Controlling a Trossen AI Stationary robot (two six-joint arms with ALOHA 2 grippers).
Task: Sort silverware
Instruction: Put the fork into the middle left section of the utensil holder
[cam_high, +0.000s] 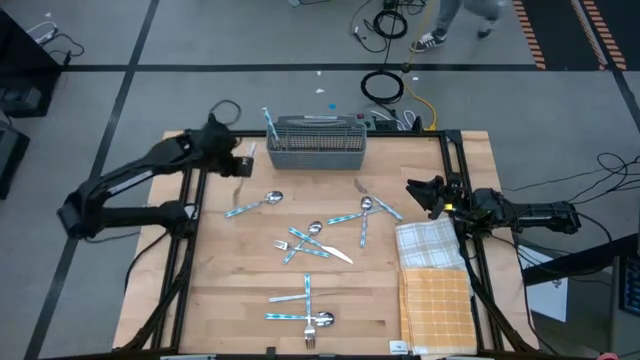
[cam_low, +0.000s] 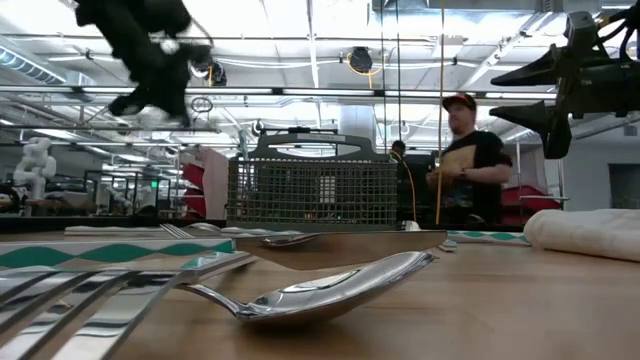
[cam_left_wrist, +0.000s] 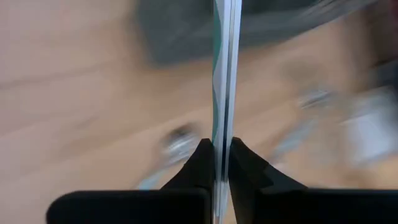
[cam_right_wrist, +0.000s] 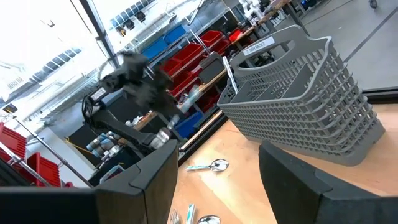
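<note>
The silverware lies scattered on the wooden table: a spoon (cam_high: 256, 205), a spoon and others (cam_high: 366, 213), a cluster (cam_high: 308, 242), and more near the front edge (cam_high: 303, 308). My left gripper (cam_left_wrist: 222, 144) is shut on one thin piece with a teal-patterned handle (cam_left_wrist: 222, 74). It hovers by the left end of the grey mesh basket (cam_high: 315, 142), high above the table (cam_low: 150, 60). My right gripper (cam_high: 425, 194) hangs open over the table's right side (cam_low: 545, 95), touching nothing. One blue-handled piece (cam_high: 268, 124) stands in the basket. My left gripper pinches the teal-patterned piece between its two fingers (cam_left_wrist: 202, 163), on the stretch of handle right at the fingertips (cam_left_wrist: 222, 127). The piece shows edge-on and runs straight out ahead of the fingers. Which end is held cannot be told. It is carried clear of the table.
A white checked towel (cam_high: 430, 245) and an orange one (cam_high: 437, 300) lie at the table's right side. The basket (cam_low: 315, 190) stands at the far edge. A person (cam_low: 465, 160) stands beyond the table. A spoon (cam_low: 320, 290) lies close to the low camera.
</note>
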